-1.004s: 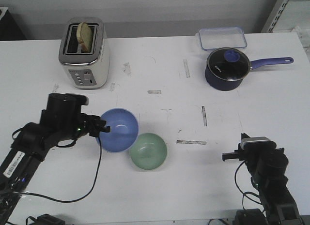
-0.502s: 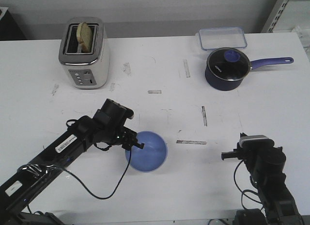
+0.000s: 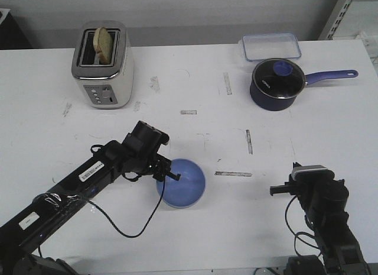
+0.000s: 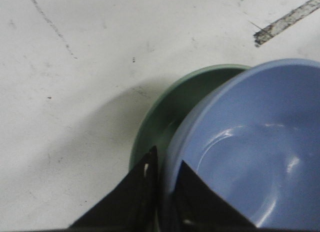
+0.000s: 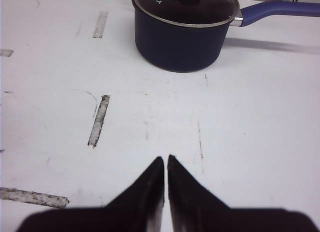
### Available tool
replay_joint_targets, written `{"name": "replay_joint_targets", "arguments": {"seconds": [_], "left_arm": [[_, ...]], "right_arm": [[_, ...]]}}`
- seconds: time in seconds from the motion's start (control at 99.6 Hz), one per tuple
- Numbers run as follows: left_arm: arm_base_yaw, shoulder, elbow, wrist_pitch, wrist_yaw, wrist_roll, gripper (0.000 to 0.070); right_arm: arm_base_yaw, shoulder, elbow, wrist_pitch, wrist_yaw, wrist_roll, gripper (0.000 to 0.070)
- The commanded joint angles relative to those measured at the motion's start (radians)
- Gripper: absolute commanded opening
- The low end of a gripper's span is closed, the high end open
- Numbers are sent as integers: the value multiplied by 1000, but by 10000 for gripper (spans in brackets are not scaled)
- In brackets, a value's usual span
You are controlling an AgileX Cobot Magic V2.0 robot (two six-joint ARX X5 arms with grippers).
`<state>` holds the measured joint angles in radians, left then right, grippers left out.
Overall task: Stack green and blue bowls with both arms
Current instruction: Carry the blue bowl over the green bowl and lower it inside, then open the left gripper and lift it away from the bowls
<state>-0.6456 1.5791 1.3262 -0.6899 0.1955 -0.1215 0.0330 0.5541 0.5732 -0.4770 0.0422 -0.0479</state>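
So my left gripper is pinched on the rim of the blue bowl, which sits nested over the green bowl near the table's front middle. The saucepan is off at 1 o'clock from there. My right gripper has its fingers together on nothing, parked at 3 o'clock.

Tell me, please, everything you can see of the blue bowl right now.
The blue bowl is small, round, glossy and light periwinkle, with highlights on its empty inside. It sits upright, mouth up, inside the green bowl, whose rim shows only in the left wrist view. The left gripper pinches its rim, one finger inside and one outside. It is near the table's front middle.
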Motion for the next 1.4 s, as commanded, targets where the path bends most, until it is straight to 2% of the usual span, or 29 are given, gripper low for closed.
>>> {"name": "replay_joint_targets", "arguments": {"seconds": [0.0, 0.161, 0.211, 0.261, 0.321, 0.462, 0.703, 0.854, 0.884, 0.994, 1.064, 1.265, 1.386], "left_arm": [[-10, 11, 14, 3, -2, 8, 1], [-10, 11, 14, 5, -1, 8, 6], [-10, 11, 14, 7, -1, 8, 42], [-10, 11, 14, 6, -1, 8, 131], [-10, 11, 14, 7, -1, 8, 273], [-10, 11, 19, 22, -1, 4, 700], [-1, 8, 126, -10, -5, 5, 700], [13, 1, 240, -53, -58, 22, 700], [17, -3, 259, -58, -71, 35, 608], [32, -21, 324, -87, -111, 84, 205], [48, -44, 347, -96, -148, 91, 10], [135, -125, 346, -132, -241, 131, 1], [204, -188, 304, -124, -252, 136, 1]], "right_arm": [[0, 3, 3, 13, 0, 6, 0], [0, 3, 3, 13, -1, 6, 0], [0, 3, 3, 13, 0, 6, 0], [0, 3, 3, 13, 0, 6, 0], [0, 3, 3, 13, 0, 6, 0], [0, 3, 3, 13, 0, 6, 0], [0, 3, 3, 13, 0, 6, 0], [0, 3, 3, 13, 0, 6, 0], [0, 3, 3, 13, 0, 6, 0], [0, 3, 3, 13, 0, 6, 0], [0, 3, 3, 13, 0, 6, 0], [0, 3, 3, 13, 0, 6, 0], [0, 3, 3, 13, 1, 6, 0]]}}
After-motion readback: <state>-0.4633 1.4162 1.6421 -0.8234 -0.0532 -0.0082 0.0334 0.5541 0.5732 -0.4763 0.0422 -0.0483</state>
